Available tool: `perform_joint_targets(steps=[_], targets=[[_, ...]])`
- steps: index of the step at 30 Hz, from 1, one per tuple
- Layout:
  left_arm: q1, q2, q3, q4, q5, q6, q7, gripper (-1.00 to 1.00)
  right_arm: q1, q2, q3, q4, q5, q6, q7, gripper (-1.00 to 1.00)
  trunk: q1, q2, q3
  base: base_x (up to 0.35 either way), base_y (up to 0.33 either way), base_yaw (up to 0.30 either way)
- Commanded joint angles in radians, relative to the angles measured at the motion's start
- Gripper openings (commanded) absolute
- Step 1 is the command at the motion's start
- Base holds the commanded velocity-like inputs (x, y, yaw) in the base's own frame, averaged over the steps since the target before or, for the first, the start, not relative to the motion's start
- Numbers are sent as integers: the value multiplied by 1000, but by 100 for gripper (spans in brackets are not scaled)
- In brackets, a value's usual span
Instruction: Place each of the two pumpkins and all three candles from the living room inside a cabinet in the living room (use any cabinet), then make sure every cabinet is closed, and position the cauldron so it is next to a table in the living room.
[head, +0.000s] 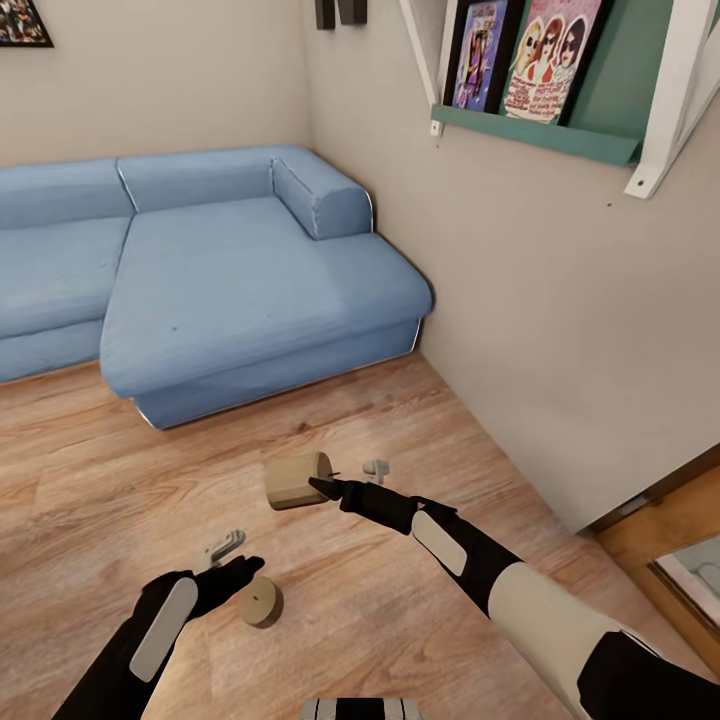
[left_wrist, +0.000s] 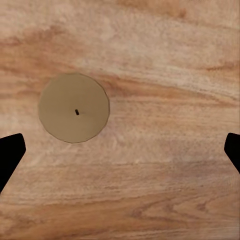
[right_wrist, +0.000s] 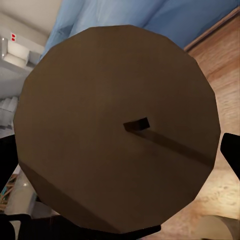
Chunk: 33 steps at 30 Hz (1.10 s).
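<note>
A pale blue fabric corner sofa (head: 200, 280) stands on a light wood plank floor (head: 90, 500), its chaise end against a plain beige wall. Above and beside the sofa, a white-bracketed teal shelf (head: 540, 135) holds two colourful framed posters (head: 520, 55).

From the head we look down over wood floor (head: 120, 500) and sofa (head: 250, 290). Left wrist faces straight down at floor; right wrist sits close against a candle (right_wrist: 117, 130), shared with head.
</note>
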Motion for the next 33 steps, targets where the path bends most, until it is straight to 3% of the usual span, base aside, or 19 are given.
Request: perform_joint_targets(steps=[1, 9, 13, 23, 27, 33], targets=[[0, 1, -3, 0, 11, -1, 10, 100, -1, 0, 2, 0, -12, 7, 2, -100, 4, -8, -4, 0, 0, 0], [-1, -1, -3, 5, 11, -20, 10, 100, -1, -1, 2, -2, -11, 4, 8, -100, 4, -8, -4, 0, 0, 0], [0, -1, -4, 6, 11, -29, 10, 100, -1, -4, 1, 2, -13, -36, -1, -100, 4, -8, -4, 0, 0, 0], [-1, -1, -3, 6, 9, -34, 24, 100, -1, -8, 4, 2, -10, -52, -20, -100, 42, -78, -35, 0, 0, 0], [-1, -2, -3, 4, 10, -42, 87, 100, -1, -8, 4, -1, -10, -54, 9, -100, 57, -106, -48, 0, 0, 0], [0, -2, -3, 6, 11, -82, 104, 100, -1, -9, 4, -1, -10, -55, 96, -100, 80, -148, -67, 0, 0, 0]])
